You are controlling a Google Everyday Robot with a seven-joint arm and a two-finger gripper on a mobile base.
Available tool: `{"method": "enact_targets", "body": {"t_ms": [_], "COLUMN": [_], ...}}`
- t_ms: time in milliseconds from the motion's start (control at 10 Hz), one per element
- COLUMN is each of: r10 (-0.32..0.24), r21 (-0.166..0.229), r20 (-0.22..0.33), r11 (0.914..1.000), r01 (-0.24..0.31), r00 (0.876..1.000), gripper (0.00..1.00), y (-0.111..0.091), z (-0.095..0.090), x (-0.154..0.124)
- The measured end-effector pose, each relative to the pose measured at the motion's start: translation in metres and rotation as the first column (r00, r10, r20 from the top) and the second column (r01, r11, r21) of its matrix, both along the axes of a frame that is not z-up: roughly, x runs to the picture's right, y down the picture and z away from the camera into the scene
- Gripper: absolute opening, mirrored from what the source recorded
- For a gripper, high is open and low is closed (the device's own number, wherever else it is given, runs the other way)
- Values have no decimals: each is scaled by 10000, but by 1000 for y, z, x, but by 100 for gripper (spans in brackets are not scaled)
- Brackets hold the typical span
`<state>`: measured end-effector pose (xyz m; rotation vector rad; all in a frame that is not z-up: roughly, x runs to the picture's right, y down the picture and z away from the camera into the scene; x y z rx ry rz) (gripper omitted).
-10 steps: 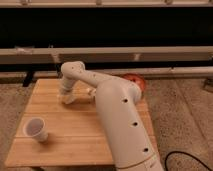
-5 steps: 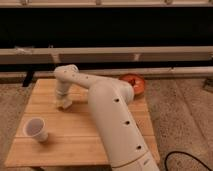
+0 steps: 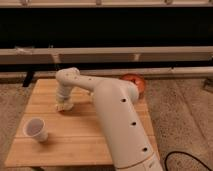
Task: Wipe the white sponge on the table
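The table is a light-brown plank top that fills the lower left of the camera view. My white arm reaches across it from the lower right. The gripper hangs down at the arm's far end, over the table's left middle. The white sponge is a small cream lump on the wood right under the gripper, touching the tabletop.
A white cup stands upright near the table's front left. An orange-red bowl sits at the back right edge, partly behind my arm. A low rail and dark wall run behind the table. A black cable lies on the carpet at right.
The gripper with the sponge under it has slid left across the table and slightly toward the front. The cup has not moved.
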<state>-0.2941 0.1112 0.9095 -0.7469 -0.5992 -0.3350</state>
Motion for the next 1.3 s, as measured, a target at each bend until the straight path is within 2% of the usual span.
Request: {"method": "enact_targets", "body": {"t_ms": [600, 800, 1000, 1100, 1300], "r10": [133, 579, 489, 621, 1236], "r21": [-17, -105, -56, -91, -135], "r20": [14, 51, 36, 74, 90], "r11": [9999, 9983, 9988, 9980, 9923], "r01": [-133, -578, -489, -620, -1235], "r00": [9999, 9983, 9988, 9980, 9923], "gripper": [0, 0, 0, 0, 0], "y": [4, 5, 6, 7, 8], "z": [-1, -3, -2, -3, -7], "x": [8, 22, 22, 24, 46]}}
